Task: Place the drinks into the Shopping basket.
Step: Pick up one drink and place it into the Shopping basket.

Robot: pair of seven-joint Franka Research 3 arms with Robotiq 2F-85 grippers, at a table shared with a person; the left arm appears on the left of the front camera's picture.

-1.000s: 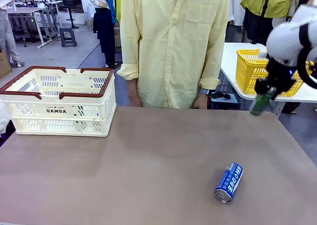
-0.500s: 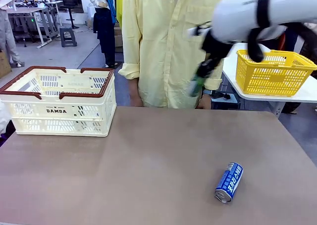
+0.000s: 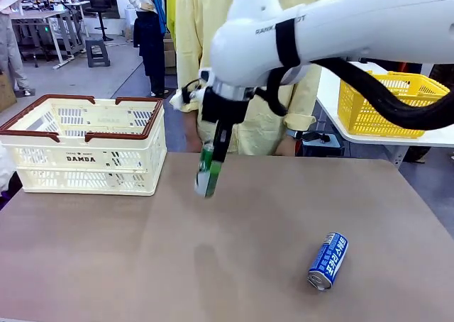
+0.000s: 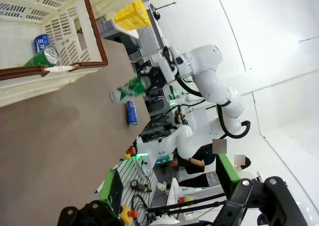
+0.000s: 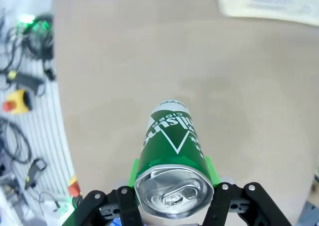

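Green-and-white can [image 3: 207,174] | we grip it tight in our right gripper [image 3: 215,152], tilted above the table [image 3: 106,251] just right of the Shopping basket [image 3: 85,159] (not inside) | blue-and-white can [image 3: 328,260] lies apart | our left gripper [image 4: 164,206] gapes empty.

Shopping basket [image 3: 85,159] far left on the table [image 3: 142,251], cans [image 4: 44,56] inside; held can [image 3: 208,171] hangs just right of it; another can [image 3: 328,261] lies front right.
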